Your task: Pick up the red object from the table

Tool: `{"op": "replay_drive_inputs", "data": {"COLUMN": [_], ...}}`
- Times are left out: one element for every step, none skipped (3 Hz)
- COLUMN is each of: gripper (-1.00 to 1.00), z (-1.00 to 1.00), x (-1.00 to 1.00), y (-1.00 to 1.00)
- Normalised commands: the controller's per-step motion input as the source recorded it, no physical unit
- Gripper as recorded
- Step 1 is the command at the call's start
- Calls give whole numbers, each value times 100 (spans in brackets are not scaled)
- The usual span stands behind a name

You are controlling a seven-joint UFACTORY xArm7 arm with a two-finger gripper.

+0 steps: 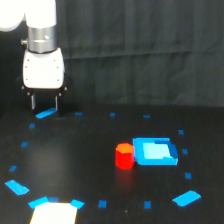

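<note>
Gripper (45, 102) upright, pointing down (fingers apart, empty); well apart from red object (124, 156) on table (75, 150)

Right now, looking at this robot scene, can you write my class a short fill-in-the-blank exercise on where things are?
1. The red object stands on the black ____.
2. Right beside it lies a larger flat ____ square.
3. The gripper hangs near the exterior view's ____ side, far from both.
4. Between its fingers there is ____.

Missing words: table; blue; left; nothing
</note>
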Motion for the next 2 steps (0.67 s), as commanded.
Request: {"op": "replay_drive_inputs", "data": {"gripper": [100, 93], "z": [-100, -100], "x": [86, 100], "y": [-100, -100]}}
